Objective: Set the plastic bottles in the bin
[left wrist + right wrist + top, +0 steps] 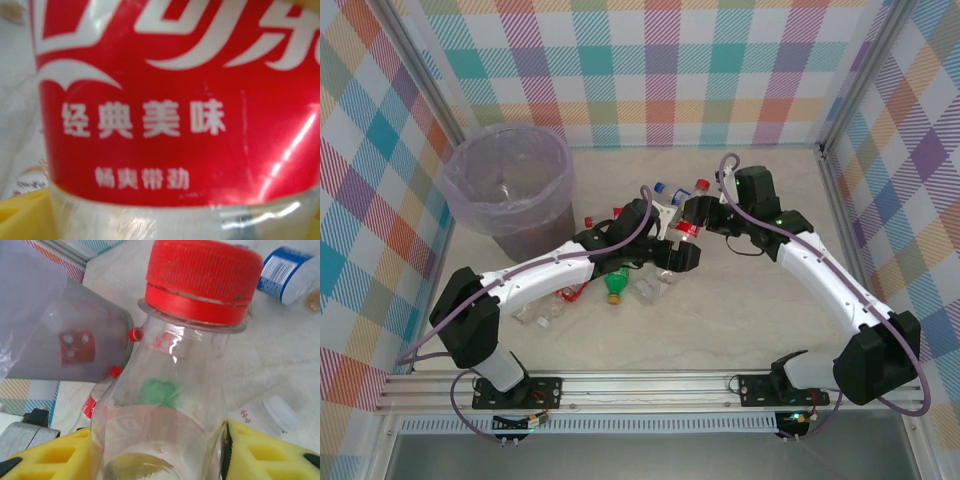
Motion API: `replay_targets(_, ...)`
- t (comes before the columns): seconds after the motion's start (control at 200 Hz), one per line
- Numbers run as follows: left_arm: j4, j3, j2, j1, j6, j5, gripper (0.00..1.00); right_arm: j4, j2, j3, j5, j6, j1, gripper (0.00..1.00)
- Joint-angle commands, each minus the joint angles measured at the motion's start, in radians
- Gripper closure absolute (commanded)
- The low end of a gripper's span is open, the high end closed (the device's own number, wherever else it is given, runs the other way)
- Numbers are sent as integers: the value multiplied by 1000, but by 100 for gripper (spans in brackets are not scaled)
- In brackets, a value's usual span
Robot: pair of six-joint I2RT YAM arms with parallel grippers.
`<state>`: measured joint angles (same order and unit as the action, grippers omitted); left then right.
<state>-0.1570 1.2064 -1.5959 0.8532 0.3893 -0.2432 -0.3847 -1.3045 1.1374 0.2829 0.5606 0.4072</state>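
Observation:
My right gripper (157, 455) is opening around a clear bottle with a red cap (202, 277), its yellow pads (260, 452) on both sides of the body. In the top view this bottle (685, 228) hangs mid-table between both grippers. The left gripper (665, 240) straddles the same bottle. Its red label (175, 100) sits right in front of the left wrist camera, with a yellow pad (22, 220) at the lower left edge. The jaws stand wide, so I read the left gripper as open. The lilac-grey bin (510, 190) stands at the back left.
Several loose bottles lie under the arms: a green one (616, 285), red-labelled ones (570, 292) and clear ones (650, 290). A blue-labelled bottle (287, 272) and a white-capped one (272, 415) lie beyond the held bottle. Checked walls enclose the table.

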Motion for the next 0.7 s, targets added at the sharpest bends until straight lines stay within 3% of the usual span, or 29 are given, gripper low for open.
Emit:
replay_targets(0.0,73,7,-4,13,40,66,17,77,13,13,18,21,7,46)
replay_targets(0.28,48,44,-23,20,39,77,37,85,-1,-22,-4,25,6,44)
replay_targets(0.38,40,54,-21,21,34,83,39,76,-2,-15,-2,16,7,42)
replay_targets(0.54,6,60,0,21,40,158,39,69,6,-6,-20,27,6,27)
replay_targets(0.695,-9,53,41,21,13,243,39,94,121,-57,-72,89,9,14)
